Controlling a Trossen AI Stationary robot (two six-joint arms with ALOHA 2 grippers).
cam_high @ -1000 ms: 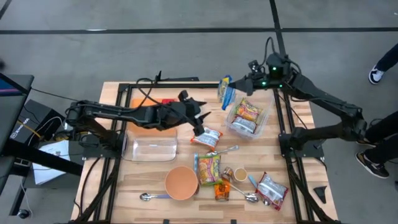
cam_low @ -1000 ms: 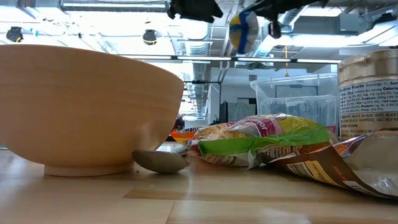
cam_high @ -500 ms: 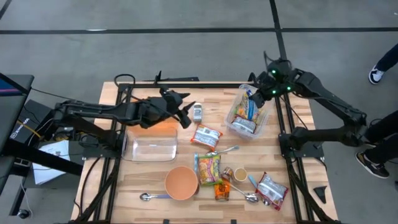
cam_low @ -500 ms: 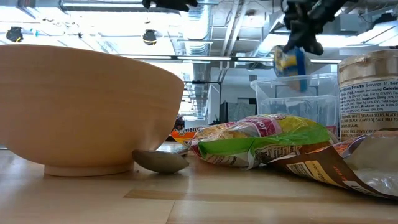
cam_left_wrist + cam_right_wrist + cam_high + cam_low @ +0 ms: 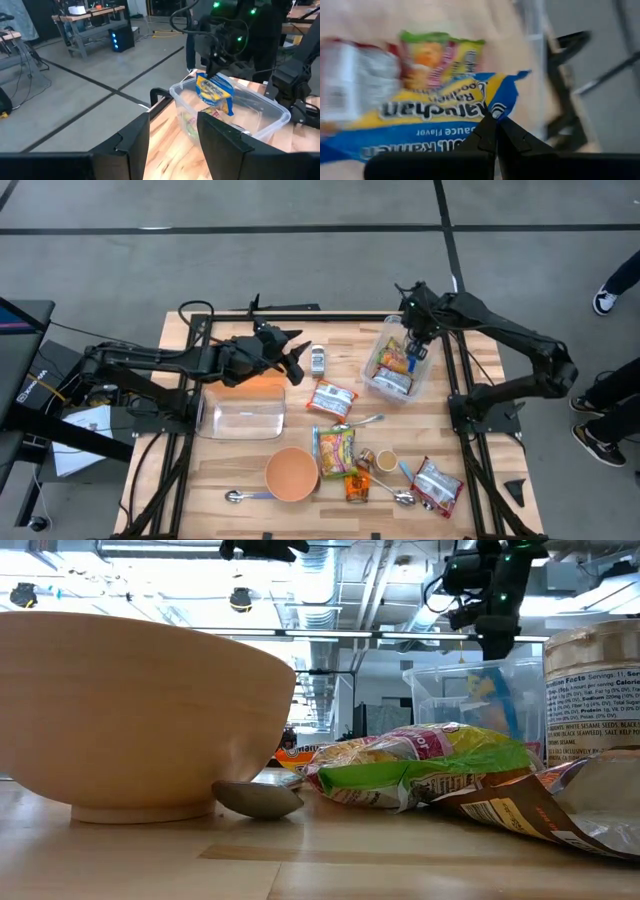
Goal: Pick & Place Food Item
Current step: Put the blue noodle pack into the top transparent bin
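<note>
Jaws of the right gripper [image 5: 415,343], closed on a blue-and-yellow ramen packet [image 5: 413,352], have moved down into the clear bin [image 5: 372,383]. Low view: packet [image 5: 489,690] now inside the bin walls. Left wrist view: left gripper [image 5: 173,131] jaws part open, empty, above the tabletop [image 5: 165,155].

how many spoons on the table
3. One spoon lies left of the bowl at the near edge, one spoon sits mid-table right of the ramen packet, one spoon by the foil pouch. Others may be hidden.
</note>
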